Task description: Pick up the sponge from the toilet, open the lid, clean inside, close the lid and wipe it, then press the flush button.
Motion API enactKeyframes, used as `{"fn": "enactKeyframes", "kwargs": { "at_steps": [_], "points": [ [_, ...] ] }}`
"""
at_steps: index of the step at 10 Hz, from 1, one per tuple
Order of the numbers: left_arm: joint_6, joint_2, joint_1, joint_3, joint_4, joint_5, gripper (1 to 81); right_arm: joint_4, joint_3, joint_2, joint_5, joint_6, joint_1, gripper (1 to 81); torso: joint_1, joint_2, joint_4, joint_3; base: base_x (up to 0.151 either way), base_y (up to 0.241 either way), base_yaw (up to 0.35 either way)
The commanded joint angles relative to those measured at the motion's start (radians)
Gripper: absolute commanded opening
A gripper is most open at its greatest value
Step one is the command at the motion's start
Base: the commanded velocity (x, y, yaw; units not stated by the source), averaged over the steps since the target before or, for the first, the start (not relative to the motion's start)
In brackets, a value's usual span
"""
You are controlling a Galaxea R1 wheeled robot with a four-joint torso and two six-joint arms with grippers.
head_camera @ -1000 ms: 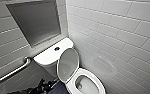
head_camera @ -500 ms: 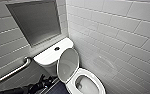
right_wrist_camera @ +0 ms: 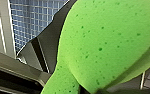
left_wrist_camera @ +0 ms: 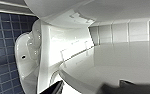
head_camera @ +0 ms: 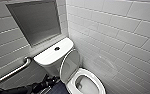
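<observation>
holding is logged: sponge (right_wrist_camera: 103, 45) clamped in right tool (right_wrist_camera: 76, 86) | left tool (head_camera: 49, 81) beside raised toilet (head_camera: 51, 56) lid (head_camera: 70, 63), open and empty | judged undone: inside cleaning, closing, wiping, flush button (head_camera: 57, 48)

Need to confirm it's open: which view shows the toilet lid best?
Head view: the lid stands raised against the tank, seen nearly whole. The left wrist view gives a close glossy white surface, probably lid. The right wrist view has the sponge instead.
</observation>
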State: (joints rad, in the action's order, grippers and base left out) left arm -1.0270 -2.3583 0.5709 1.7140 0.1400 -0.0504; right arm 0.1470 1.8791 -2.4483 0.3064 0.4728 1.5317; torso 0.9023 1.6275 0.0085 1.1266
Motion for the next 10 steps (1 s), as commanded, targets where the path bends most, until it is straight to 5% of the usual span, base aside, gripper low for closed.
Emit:
{"fn": "enactKeyframes", "kwargs": {
  "at_steps": [1,4,8,9,10],
  "points": [
    [0.007,0.014,-0.104,-0.105,0.131,0.136,81.1,0.022,-0.022,0.032,-0.056,0.001,-0.003,1.0,0.000,0.000,0.000,0.000,0.000,0.000,0.000],
    [0.012,0.057,-0.026,-0.174,0.296,0.167,81.1,0.013,0.027,0.022,-0.058,0.006,-0.027,1.0,0.000,0.000,0.000,0.000,0.000,0.000,0.000],
    [0.013,0.088,0.204,-0.180,0.490,0.185,81.1,-0.024,0.251,-0.096,-0.061,0.003,-0.001,1.0,0.000,0.000,0.000,0.000,0.000,0.000,0.000],
    [0.013,0.092,0.263,-0.171,0.546,0.184,81.1,-0.084,0.251,-0.103,-0.059,-0.048,0.006,1.0,0.000,0.000,0.000,0.000,0.000,0.000,0.000],
    [0.013,0.102,0.318,-0.174,0.593,0.185,81.1,-0.188,0.250,-0.114,-0.058,-0.178,0.012,1.0,0.000,0.000,0.000,0.000,0.000,0.000,0.000]
  ]
}}
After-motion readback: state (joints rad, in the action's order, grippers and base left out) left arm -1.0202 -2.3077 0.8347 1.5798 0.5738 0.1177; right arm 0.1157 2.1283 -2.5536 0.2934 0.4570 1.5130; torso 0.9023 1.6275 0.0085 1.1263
